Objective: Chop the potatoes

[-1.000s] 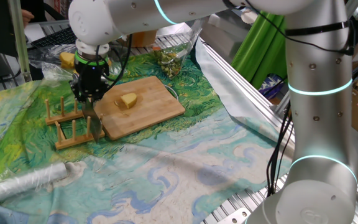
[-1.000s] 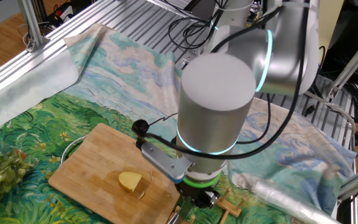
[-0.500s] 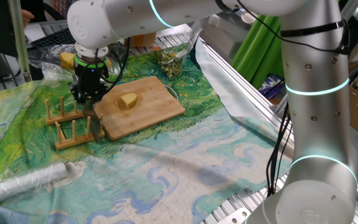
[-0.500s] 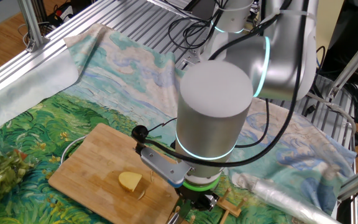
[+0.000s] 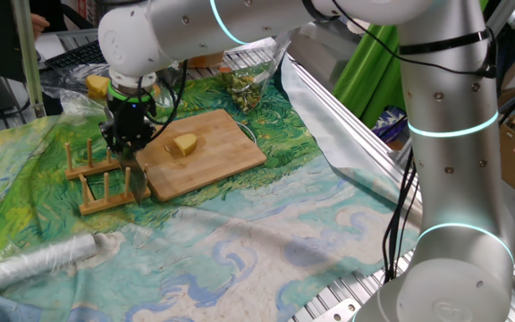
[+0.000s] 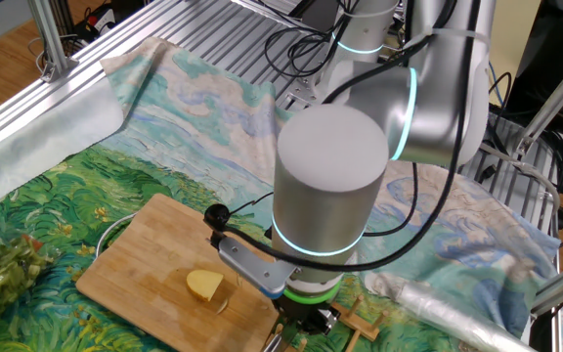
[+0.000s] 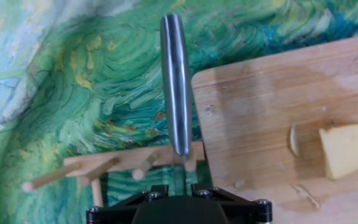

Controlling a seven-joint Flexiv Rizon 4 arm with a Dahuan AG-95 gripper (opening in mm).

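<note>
- Fingers (image 5: 126, 148) closed on a knife (image 7: 176, 93); smooth grey metal handle runs straight ahead.
- Potato (image 7: 347, 149), pale-yellow wedge, right of blade on grained wooden board (image 7: 260, 118).
- Wooden peg rack (image 7: 110, 168) beneath blade.

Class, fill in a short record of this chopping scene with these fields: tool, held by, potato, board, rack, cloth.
tool: knife, blade edge-on in the hand view
held by: end effector, shut on the knife
potato: pale yellow piece on the board, a thin slice beside it
board: wooden board, on the cloth
rack: wooden peg rack, beside the board, under the knife
cloth: painted green-blue cloth covering the table
</note>
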